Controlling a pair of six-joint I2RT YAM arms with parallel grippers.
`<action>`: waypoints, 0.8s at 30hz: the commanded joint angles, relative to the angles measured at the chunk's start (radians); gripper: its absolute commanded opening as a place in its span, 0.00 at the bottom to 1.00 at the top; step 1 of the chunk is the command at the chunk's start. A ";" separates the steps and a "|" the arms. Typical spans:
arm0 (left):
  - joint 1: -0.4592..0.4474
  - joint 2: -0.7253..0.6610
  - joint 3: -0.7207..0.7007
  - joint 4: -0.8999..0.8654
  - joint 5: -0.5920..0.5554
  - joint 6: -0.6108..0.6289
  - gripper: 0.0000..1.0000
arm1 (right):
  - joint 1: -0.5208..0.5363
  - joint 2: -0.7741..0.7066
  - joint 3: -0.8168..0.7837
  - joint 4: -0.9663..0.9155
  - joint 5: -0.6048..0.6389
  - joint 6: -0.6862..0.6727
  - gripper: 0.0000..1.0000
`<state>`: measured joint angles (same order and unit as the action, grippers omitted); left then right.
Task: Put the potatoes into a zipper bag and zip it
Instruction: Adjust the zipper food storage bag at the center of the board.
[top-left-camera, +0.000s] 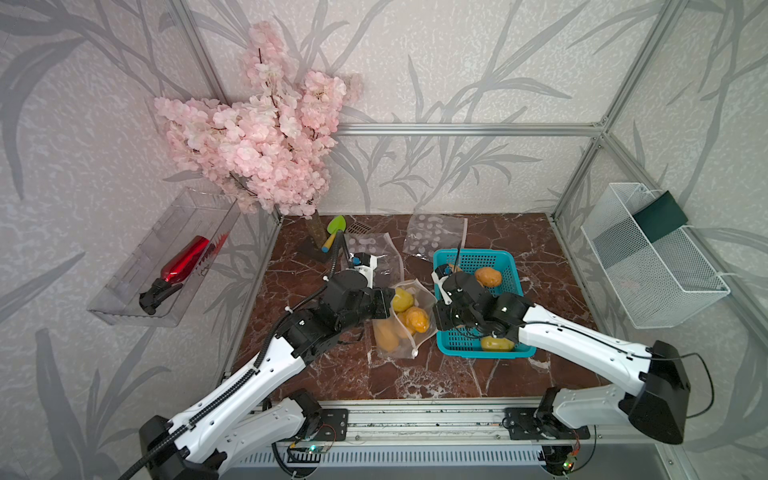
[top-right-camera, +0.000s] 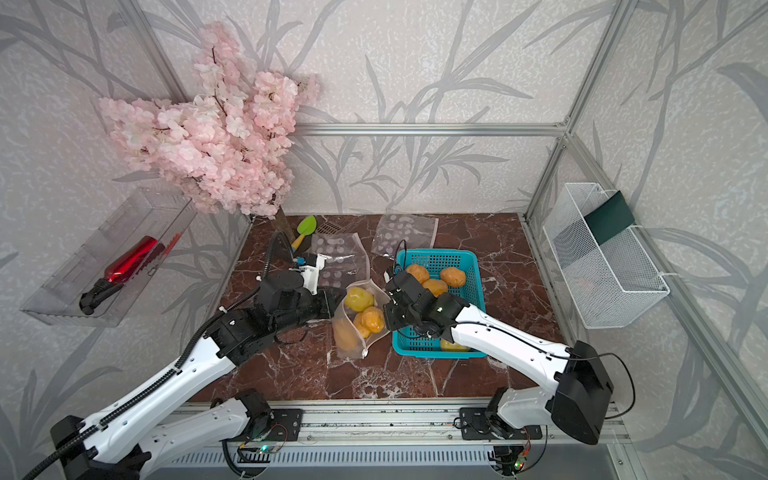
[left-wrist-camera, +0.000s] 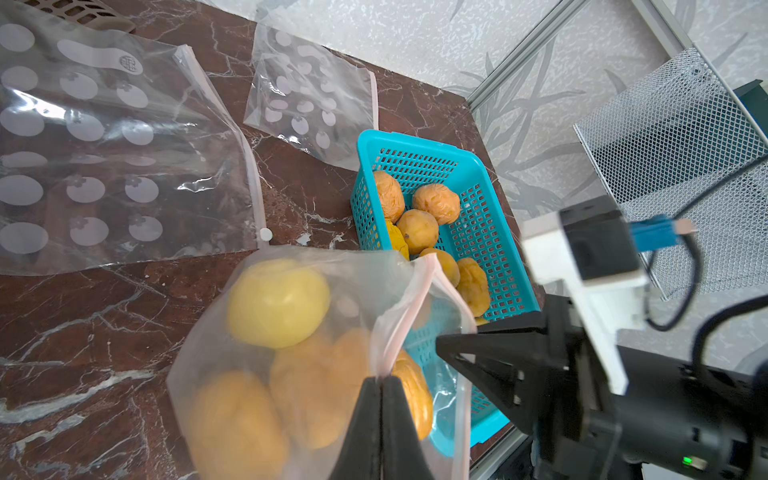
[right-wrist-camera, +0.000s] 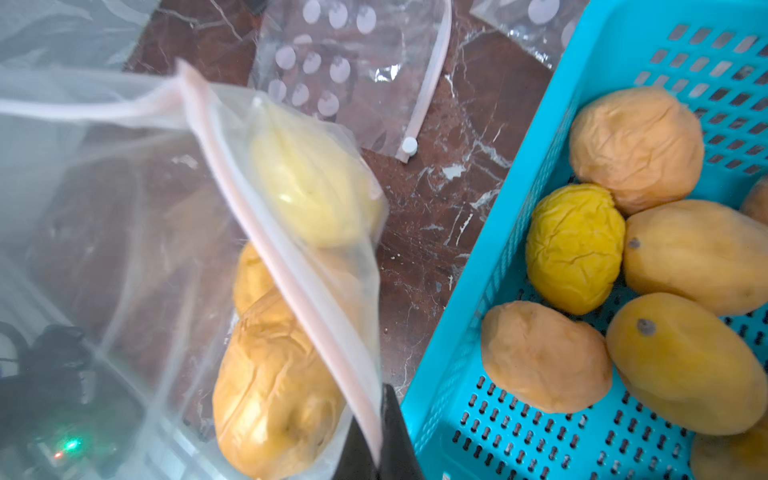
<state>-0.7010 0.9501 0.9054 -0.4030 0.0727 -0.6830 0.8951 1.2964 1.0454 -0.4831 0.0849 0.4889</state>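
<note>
Your left claw (left-wrist-camera: 380, 386) is closed tight on the pink zip edge of the zipper bag (top-left-camera: 424, 298). Your right claw (right-wrist-camera: 380, 432) is closed on the zip edge too, at the opposite side of the mouth. The mouth is held up between the two claws, and the lower end of the bag lies on the surface (top-left-camera: 332, 374). Inside the bag you have several potatoes (top-left-camera: 417, 319), one yellow and the rest orange. More potatoes (top-right-camera: 453, 276) lie in the blue basket (top-left-camera: 478, 259), just beside the bag. Two empty dotted bags (top-left-camera: 434, 237) lie flat further back.
</note>
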 joint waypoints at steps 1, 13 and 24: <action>0.002 0.007 -0.012 0.023 -0.002 -0.020 0.00 | -0.001 -0.055 -0.019 0.015 -0.010 -0.027 0.00; 0.003 -0.067 -0.117 0.117 -0.047 -0.070 0.00 | 0.021 -0.027 0.012 0.066 -0.109 -0.087 0.11; 0.025 -0.059 -0.124 0.118 -0.040 -0.113 0.00 | 0.025 -0.018 0.068 0.101 -0.142 -0.096 0.05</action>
<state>-0.6853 0.9001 0.7937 -0.3054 0.0448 -0.7677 0.9146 1.2610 1.0519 -0.3939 -0.0364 0.4068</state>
